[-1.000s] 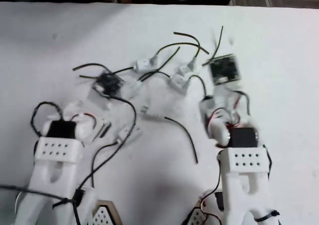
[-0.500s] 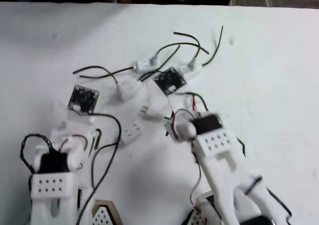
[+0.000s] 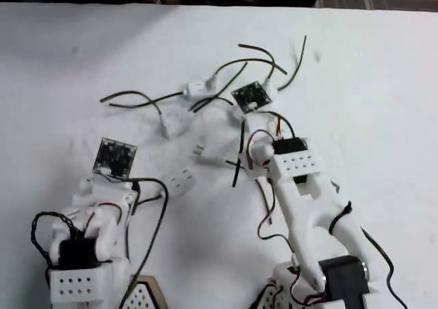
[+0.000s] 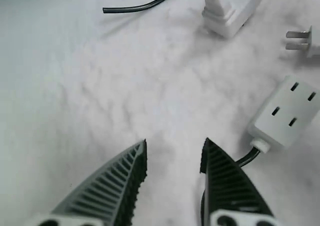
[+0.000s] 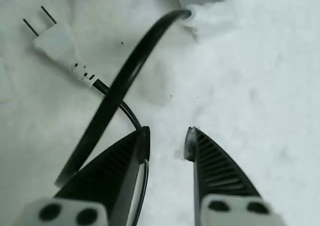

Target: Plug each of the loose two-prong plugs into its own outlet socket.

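Observation:
A loose two-prong plug (image 3: 200, 150) on a black cord lies mid-table; it is also in the right wrist view (image 5: 57, 41) and its prongs show in the left wrist view (image 4: 299, 38). A white outlet block (image 3: 179, 181) (image 4: 287, 110) lies flat just beside my left gripper (image 3: 128, 177) (image 4: 172, 158), which is open and empty. My right gripper (image 3: 243, 120) (image 5: 166, 136) is open over bare table, and the black cord (image 5: 117, 93) runs past one finger without being held. A second outlet block (image 3: 176, 122) (image 4: 232, 5) has a plug seated in it.
More white plugs and black cords (image 3: 198, 88) tangle at the back middle of the white table (image 3: 369, 83). Another white block (image 5: 210, 5) lies just ahead of my right gripper. Both arm bases stand at the near edge.
My right arm has swung left and forward to the table's middle. My left arm has drawn back toward the near edge.

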`<action>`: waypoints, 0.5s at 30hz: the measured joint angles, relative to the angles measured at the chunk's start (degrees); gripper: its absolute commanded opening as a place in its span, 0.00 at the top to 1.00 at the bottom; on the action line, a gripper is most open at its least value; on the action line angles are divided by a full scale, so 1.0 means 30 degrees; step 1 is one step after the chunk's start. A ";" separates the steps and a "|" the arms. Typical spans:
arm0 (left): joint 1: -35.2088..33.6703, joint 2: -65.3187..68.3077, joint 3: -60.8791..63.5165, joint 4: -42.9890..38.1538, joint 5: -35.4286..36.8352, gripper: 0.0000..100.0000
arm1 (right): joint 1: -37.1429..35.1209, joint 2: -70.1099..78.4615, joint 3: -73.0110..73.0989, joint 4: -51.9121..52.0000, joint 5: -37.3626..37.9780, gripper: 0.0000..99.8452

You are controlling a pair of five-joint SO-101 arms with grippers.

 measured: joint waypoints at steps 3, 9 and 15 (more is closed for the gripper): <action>0.0000 -0.0821 0.0029 0.0527 0.0000 0.82 | 0.0615 0.0205 -0.0615 0.0469 0.0205 0.88; 0.0000 -0.1201 0.0029 0.0791 0.0000 0.82 | -0.0059 0.0205 -0.0879 0.2315 0.0615 0.88; 0.0000 -0.1201 0.0029 0.0791 0.0000 0.82 | -0.1553 0.0205 -0.0615 0.2198 0.0645 0.88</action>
